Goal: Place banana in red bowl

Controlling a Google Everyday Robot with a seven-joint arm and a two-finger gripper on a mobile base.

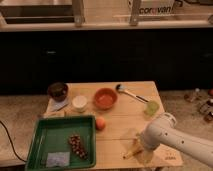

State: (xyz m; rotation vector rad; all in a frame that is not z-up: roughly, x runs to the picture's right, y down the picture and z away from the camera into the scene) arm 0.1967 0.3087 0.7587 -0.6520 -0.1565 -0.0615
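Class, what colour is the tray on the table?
The tray is green, seen in the camera view. The gripper is down by the banana.
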